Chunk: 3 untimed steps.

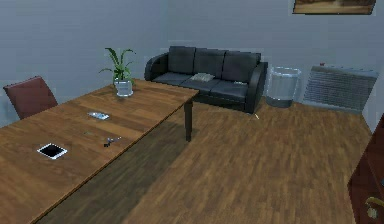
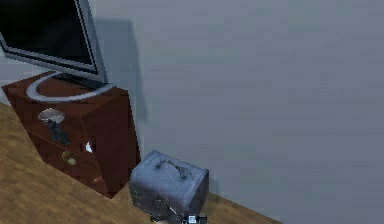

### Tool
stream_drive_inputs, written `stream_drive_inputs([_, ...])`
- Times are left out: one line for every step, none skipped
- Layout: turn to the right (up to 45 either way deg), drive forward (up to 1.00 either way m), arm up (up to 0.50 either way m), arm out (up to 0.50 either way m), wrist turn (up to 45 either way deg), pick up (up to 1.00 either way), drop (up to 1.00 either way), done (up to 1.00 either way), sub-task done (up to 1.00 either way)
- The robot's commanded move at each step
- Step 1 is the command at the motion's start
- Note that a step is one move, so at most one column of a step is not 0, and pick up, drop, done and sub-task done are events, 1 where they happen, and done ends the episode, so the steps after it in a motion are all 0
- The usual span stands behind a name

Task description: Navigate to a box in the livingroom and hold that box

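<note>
A grey-blue box (image 2: 168, 183) is seen at about 6 o'clock in the arm side view, set upright on the wooden floor (image 2: 30, 190). Its edges are rounded and its top is closed. It is placed just beside the dark red cabinet (image 2: 100, 140), at the cabinet's 4 o'clock.

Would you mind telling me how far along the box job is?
Done: the robot has reached the living room with its sofa and stands by a grey box on the floor beside the TV cabinet. In hand: the gripper shows just below the box. Left: lifting it; whether it holds anything cannot be told.
</note>
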Motion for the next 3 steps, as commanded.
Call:
stream_drive_inputs([0.0, 0.00, 0.00, 0.00, 45.0, 0.00, 0.00, 0.00, 0.00])
stream_drive_inputs([0.0, 0.00, 0.00, 0.00, 3.0, 0.00, 0.00, 0.00, 0.00])
stream_drive_inputs([0.0, 0.00, 0.00, 0.00, 0.0, 1.00, 0.00, 0.00, 0.00])
